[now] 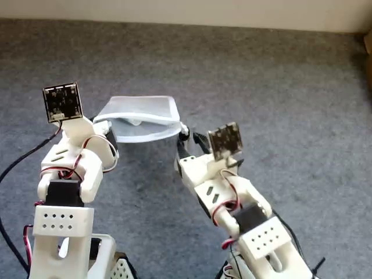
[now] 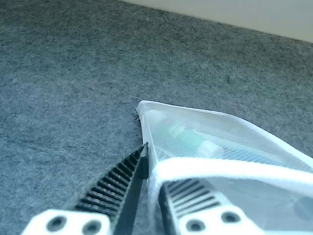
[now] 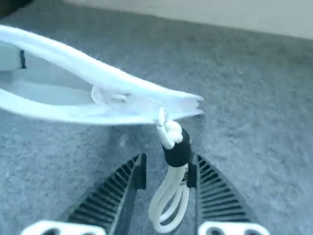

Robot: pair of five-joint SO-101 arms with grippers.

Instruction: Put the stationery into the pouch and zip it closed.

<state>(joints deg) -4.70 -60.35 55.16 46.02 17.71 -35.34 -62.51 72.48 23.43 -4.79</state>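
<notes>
Grey carpet [image 1: 279, 75]; pale wall strip [image 1: 232, 11] behind.

Zipper cord [image 3: 169, 200] of the pouch [image 3: 73, 63] hangs inside the parted right gripper [image 3: 167, 167].

soft even light — faint shadows

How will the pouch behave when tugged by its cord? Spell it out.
Probably floppy: the mesh pouch sags between the left claw and its zip cord. Likely light: thin see-through fabric, little visible inside. The limp cord may slip when gripped.
</notes>
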